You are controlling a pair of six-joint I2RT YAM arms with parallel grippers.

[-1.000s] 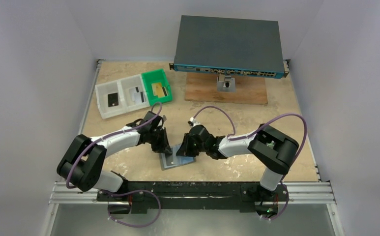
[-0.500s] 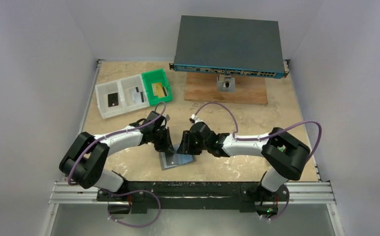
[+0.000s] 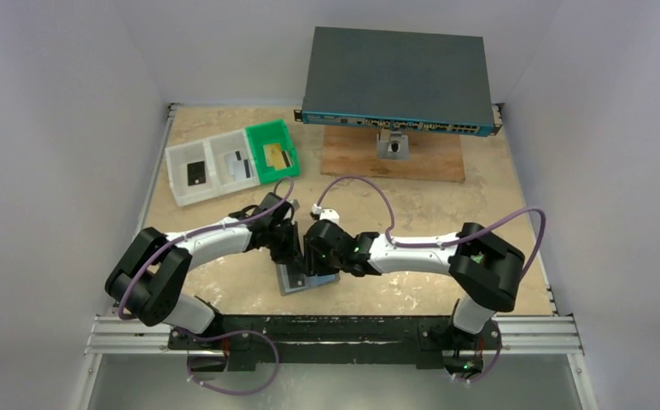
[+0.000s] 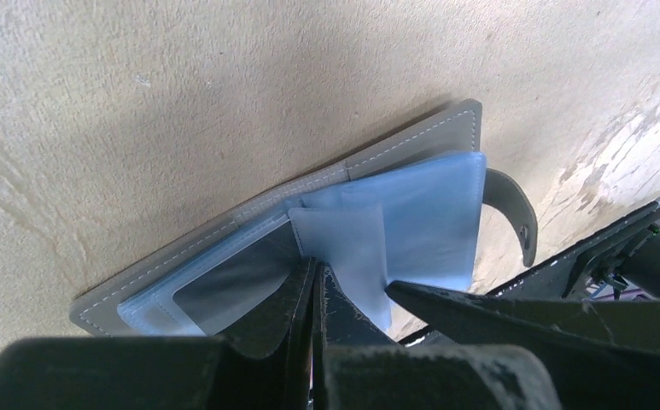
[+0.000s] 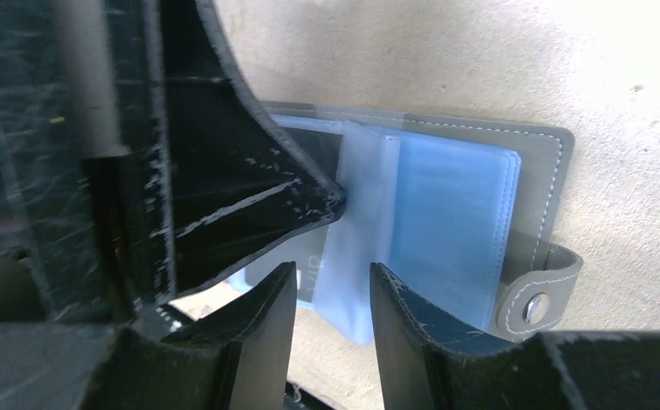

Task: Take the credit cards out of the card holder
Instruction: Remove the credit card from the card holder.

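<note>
Low in the middle of the top view, on the desk point(image 3: 480, 222): open card holder point(image 3: 294, 280) with blue see-through pockets point(image 4: 429, 205), a dark card point(image 4: 224, 290) inside one. Left tool point(image 4: 312, 272) pressed together, tip on the pockets. Right tool point(image 5: 333, 273) spread, one pale pocket between its fingers. Upper left: white tray point(image 3: 171, 166) with a black card point(image 3: 196, 173) and two grey cards point(image 3: 238, 165); green tray point(image 3: 266, 128) with two gold cards point(image 3: 277, 155).

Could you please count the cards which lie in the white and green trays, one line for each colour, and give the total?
Black card: 1
Silver-grey cards: 2
Gold cards: 2
Total: 5
</note>
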